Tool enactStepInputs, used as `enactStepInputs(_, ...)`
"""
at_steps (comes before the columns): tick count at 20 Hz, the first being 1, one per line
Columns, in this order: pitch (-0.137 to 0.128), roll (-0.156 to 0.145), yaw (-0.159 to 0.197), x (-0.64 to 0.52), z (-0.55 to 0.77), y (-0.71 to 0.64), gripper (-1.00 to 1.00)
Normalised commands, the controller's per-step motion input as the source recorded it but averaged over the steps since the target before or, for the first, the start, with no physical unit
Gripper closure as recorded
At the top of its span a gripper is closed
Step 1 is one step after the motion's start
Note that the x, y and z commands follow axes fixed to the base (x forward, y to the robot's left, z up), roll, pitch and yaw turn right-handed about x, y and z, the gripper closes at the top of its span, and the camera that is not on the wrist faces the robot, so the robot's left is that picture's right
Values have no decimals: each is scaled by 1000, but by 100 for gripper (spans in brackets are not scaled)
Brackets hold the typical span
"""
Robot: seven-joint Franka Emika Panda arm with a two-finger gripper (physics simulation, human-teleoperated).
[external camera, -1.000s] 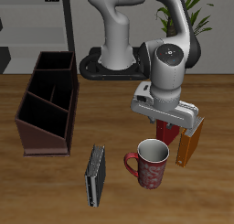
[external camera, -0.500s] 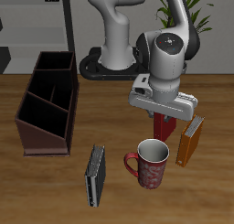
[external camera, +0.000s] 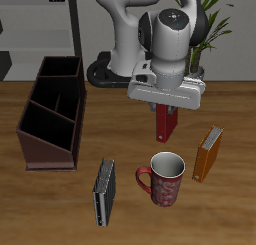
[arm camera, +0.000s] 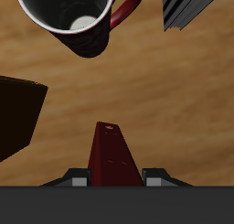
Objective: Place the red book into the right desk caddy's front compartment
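Dark red book (external camera: 167, 123) hangs clamped in my pincer (external camera: 167, 109), now lifted off the table from beside the orange-brown book (external camera: 208, 154), behind the mug (external camera: 162, 178); next comes carrying it across to the right desk caddy (external camera: 50, 114).

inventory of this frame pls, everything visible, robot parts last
red book: 1, dark red, held in the air behind the mug
caddy: 1, maroon-brown, on the table away from the mug, compartments look empty
mug: 1, red patterned with white inside, near the table's front edge
orange book: 1, orange-brown, upright beside the mug
black book: 1, black-grey, between mug and caddy, near the front edge
table: 1, wood brown
plant: 1, green, behind the table
gripper: 1, grey, shut on the red book's top
arm: 1, white-grey, base at the table's back
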Motion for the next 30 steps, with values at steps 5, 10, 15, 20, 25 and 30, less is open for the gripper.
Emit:
enactStepInputs(5, -56, 0, 155, -246, 303, -382, 100)
enactStepInputs(10, -45, -31, 127, -223, 178, -412, 100)
enactStepInputs(15, -33, -57, 96, -148, 198, -514, 100)
enactStepInputs(20, -26, -83, 40, -143, 254, -549, 100)
enactStepInputs(25, -15, -42, 27, -121, 120, -226, 100)
enactStepInputs(30, -18, -62, 11, -112, 148, -304, 100)
